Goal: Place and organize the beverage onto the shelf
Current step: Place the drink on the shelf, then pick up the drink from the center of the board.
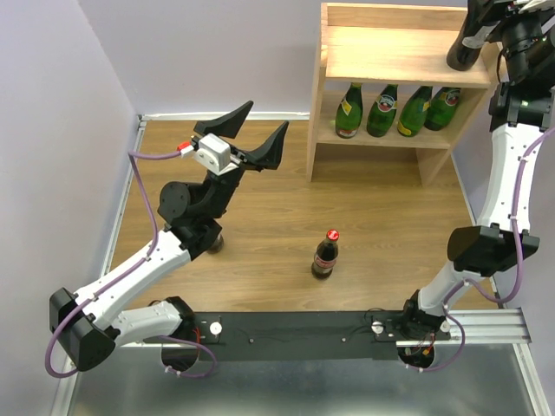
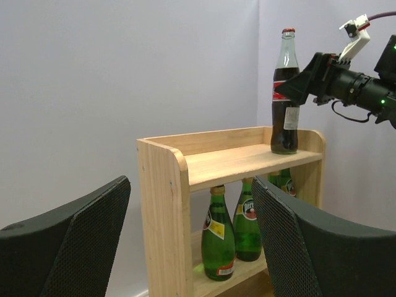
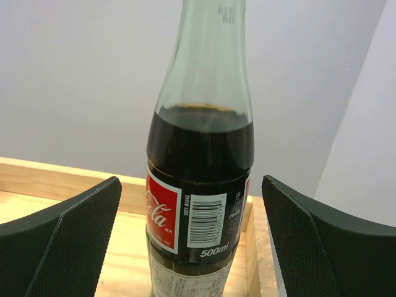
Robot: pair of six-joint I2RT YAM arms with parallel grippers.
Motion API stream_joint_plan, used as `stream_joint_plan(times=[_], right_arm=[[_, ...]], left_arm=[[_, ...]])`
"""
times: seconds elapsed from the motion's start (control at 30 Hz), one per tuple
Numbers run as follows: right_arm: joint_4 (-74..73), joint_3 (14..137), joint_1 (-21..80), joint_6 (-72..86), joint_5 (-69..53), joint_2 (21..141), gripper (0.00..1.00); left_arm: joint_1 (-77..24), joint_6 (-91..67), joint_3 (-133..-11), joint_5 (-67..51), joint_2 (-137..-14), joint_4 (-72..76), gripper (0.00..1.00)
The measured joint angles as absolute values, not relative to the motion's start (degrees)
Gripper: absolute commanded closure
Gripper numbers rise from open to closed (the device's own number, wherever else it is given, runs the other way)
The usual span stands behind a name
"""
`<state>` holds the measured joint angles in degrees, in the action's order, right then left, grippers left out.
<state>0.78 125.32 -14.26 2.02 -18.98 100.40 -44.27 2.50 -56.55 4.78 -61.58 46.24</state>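
The light wood shelf [image 1: 395, 52] stands at the back right. Four green bottles [image 1: 397, 110] with gold caps stand in a row on its lower tier; two show clearly in the left wrist view [image 2: 218, 238]. One cola bottle [image 1: 462, 45] stands upright at the right end of the top board. My right gripper [image 1: 479, 35] is open around it; in the right wrist view the bottle [image 3: 201, 185] stands between the fingers [image 3: 74, 241] with a gap on each side. A second cola bottle [image 1: 325, 254] stands on the table. My left gripper [image 1: 257, 132] is open and empty, raised left of the shelf.
The wooden table [image 1: 381, 225] is bounded by walls at the left and back. A dark round thing [image 1: 214, 245] sits partly hidden under my left arm. The left part of the shelf's top board [image 2: 223, 158] is bare.
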Motion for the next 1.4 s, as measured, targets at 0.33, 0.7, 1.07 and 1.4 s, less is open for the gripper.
stream_joint_plan(times=[0.33,0.7,1.07,1.4], right_arm=[[-1.1,127.37,-14.28,2.07,-18.41,98.54,0.0],[-4.25,128.84,-14.28,1.45,-16.36,95.2,0.0],[-12.43,123.42,-14.28,-4.73,-15.49,83.07,0.0],[-31.99,100.95,-14.37,-22.41,-36.05,60.64,0.01]], left_arm=[[-44.27,2.5,-56.23,4.75,-60.64,46.24,0.13],[-44.27,2.35,-55.57,4.75,-59.68,46.22,0.12],[-44.27,3.42,-59.86,0.38,-58.08,38.2,0.09],[-44.27,3.81,-65.58,-13.91,-56.71,19.14,0.12]])
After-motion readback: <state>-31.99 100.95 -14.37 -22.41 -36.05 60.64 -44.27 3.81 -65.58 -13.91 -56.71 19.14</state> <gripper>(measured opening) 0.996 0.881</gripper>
